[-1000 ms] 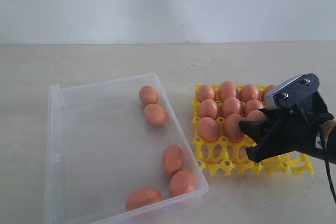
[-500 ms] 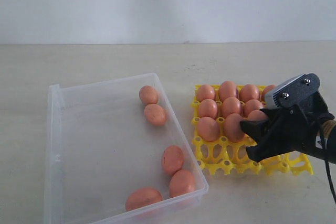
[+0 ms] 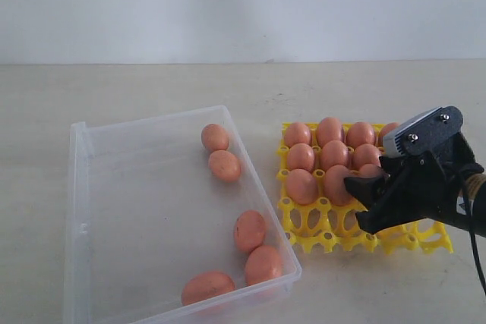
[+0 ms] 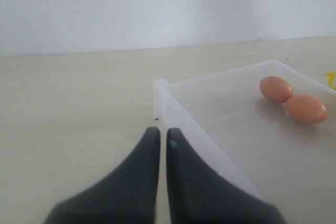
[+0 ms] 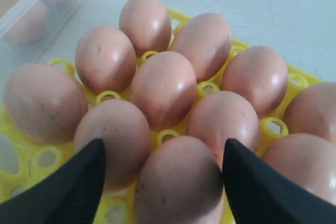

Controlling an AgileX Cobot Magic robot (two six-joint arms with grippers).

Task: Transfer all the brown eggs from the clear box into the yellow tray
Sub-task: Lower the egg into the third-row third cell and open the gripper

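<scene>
Beige table (image 3: 152, 81), brown eggs (image 3: 301, 157), yellow tray (image 3: 326, 238)

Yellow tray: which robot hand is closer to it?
Right. The right gripper is over the yellow tray, jaws open either side of a brown egg seated in it. The left gripper is outside a corner of the clear box, with the box between it and the tray.

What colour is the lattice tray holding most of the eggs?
Bright yellow. The yellow tray shows best in the exterior view, where its empty front cups are bare.
</scene>
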